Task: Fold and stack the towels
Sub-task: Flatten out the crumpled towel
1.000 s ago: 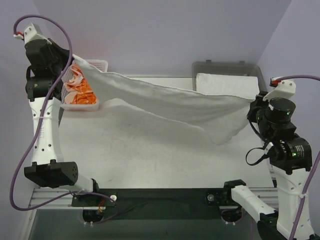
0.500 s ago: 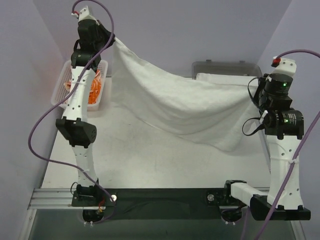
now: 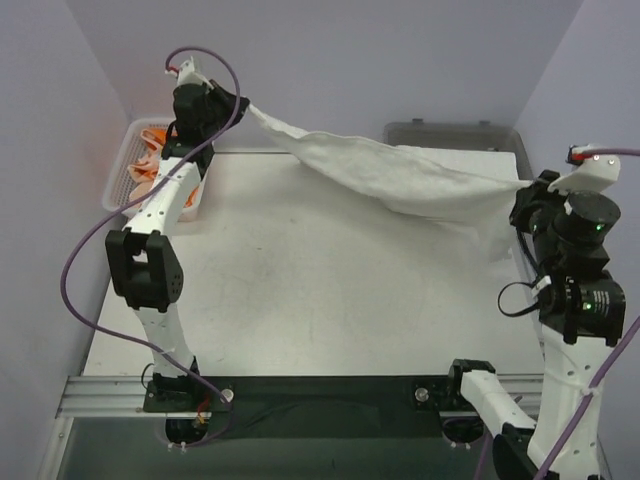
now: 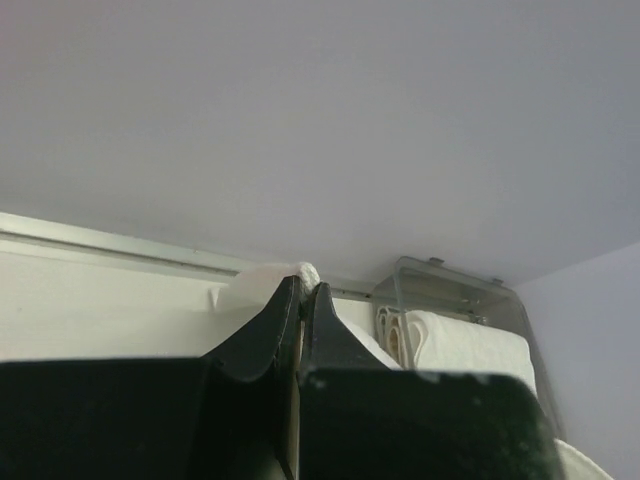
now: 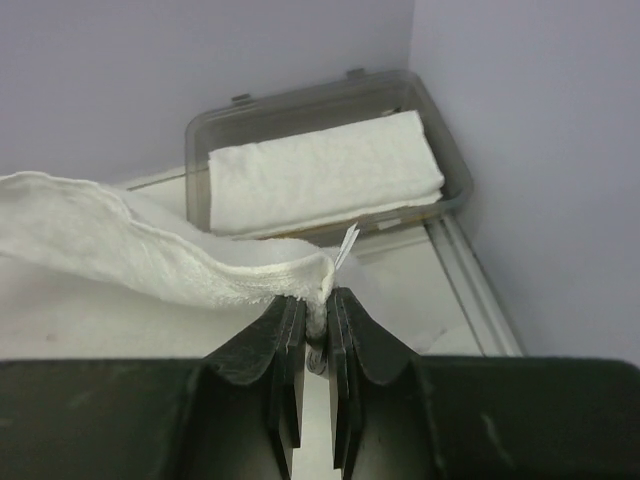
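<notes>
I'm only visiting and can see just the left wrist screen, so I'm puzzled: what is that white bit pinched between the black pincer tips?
Observer: A corner of a white towel, stretched in the air over the far side of the table.
Visitor: What holds the other end?
Observer: The right pincer, shut on the opposite corner.
Visitor: Is anything else out there?
Observer: At the far left, a white basket holds an orange-and-white cloth.
</notes>
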`<state>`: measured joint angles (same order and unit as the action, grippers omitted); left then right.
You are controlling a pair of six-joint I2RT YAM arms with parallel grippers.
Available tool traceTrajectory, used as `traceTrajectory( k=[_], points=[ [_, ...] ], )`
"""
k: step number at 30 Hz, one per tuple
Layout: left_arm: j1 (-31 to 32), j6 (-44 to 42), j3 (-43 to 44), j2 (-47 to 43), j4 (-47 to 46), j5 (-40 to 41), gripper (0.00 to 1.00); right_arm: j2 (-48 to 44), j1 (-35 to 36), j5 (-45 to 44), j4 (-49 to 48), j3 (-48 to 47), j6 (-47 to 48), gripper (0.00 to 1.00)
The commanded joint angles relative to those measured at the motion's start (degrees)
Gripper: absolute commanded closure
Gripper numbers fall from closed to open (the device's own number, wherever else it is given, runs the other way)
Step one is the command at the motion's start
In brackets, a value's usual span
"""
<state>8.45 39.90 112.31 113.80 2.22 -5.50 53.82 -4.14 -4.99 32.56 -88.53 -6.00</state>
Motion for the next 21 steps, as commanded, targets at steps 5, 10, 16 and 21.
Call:
traceTrajectory(
  k=[5,10,16,21],
  points=[
    [-7.21,-0.61,-34.47,-10.44,-24.8,-6.62,1.0,-10.31,2.11,19.65,-1.27,25.14,-9.27,0.99],
    [-13.1,0.88,-45.94,-12.45,-27.7,-10.33,1.0,-17.52,8.35,29.86,4.17,36.14,-13.42,0.99],
    [-15.48,-3.51,-50.0,-15.18,-26.4,-8.74,0.58,-19.9,12.75,44.49,15.59,42.99,-16.06,0.7],
    [-15.74,-4.48,-48.07,-18.86,-23.49,-8.39,0.27,-16.65,19.42,51.05,24.29,47.48,-13.6,0.28]
  ],
)
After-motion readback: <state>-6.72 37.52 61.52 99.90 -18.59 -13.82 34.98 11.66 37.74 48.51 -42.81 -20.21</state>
